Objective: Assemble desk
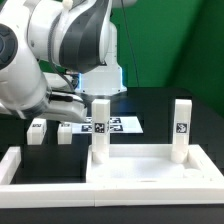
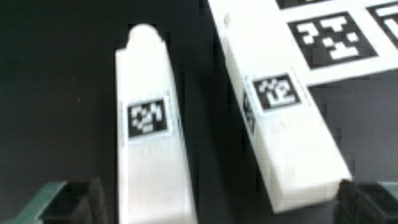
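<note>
The white desk tabletop (image 1: 150, 168) lies at the front with two legs standing upright on it, one at the exterior view's left (image 1: 100, 130) and one at its right (image 1: 180, 128). Two more tagged leg blocks (image 1: 37, 131) (image 1: 65, 131) lie side by side on the black table behind it. In the wrist view they are long white bars (image 2: 151, 130) (image 2: 285, 120), each with a square tag. My gripper (image 1: 66, 100) (image 2: 217, 205) hangs above these two lying legs. It is open and empty, and its dark fingertips (image 2: 71, 205) stand wide apart outside both bars.
The marker board (image 1: 118, 125) (image 2: 329, 35) lies flat just beside the lying legs. A low white border wall (image 1: 20, 165) runs along the front and the exterior view's left. The arm's bulk fills the upper left of the exterior view.
</note>
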Tool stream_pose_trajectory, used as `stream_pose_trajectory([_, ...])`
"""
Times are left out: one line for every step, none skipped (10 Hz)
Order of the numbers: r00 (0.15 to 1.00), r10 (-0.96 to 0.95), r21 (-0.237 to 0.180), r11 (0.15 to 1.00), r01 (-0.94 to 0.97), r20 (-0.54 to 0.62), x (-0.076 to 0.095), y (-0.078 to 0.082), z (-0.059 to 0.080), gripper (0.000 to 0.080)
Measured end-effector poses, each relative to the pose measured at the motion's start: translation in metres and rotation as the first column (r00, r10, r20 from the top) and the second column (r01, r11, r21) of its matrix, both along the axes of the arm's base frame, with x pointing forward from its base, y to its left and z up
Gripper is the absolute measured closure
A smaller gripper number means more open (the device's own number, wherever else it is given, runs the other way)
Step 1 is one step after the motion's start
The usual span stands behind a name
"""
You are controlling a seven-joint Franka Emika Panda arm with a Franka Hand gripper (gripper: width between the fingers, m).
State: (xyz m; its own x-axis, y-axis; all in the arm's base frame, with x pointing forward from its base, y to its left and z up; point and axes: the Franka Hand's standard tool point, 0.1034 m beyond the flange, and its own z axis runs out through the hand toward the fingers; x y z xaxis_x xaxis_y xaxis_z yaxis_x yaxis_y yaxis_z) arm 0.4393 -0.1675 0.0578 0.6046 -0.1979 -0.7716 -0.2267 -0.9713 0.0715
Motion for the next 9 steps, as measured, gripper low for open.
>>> stream_pose_trajectory([1.000,-0.004,0.005,1.000,0.004,0.000,-0.006,0.002,0.001,0.0150])
stream_pose_trajectory([1.000,-0.005,0.006,1.000,0.005,-0.004,-0.008,0.002,0.001,0.0150])
stream_pose_trajectory([1.000,-0.005,0.006,1.000,0.005,-0.004,-0.008,0.002,0.000,0.0150])
stream_pose_trajectory([1.000,-0.005,0.006,1.000,0.005,-0.004,-0.008,0.002,0.000,0.0150])
stream_pose_trajectory([1.000,-0.005,0.006,1.000,0.005,-0.004,-0.008,0.002,0.000,0.0150])
stream_pose_trajectory([1.000,-0.004,0.011,1.000,0.004,-0.001,-0.008,0.003,0.001,0.0150])
stream_pose_trajectory([1.000,-0.004,0.038,0.999,0.003,0.024,-0.005,0.010,0.004,0.0150])
stream_pose_trajectory([0.998,0.007,0.035,0.999,-0.009,0.068,-0.003,0.017,0.008,0.0150])
stream_pose_trajectory([0.995,0.018,0.035,0.999,-0.022,0.098,-0.005,0.025,0.011,0.0150])
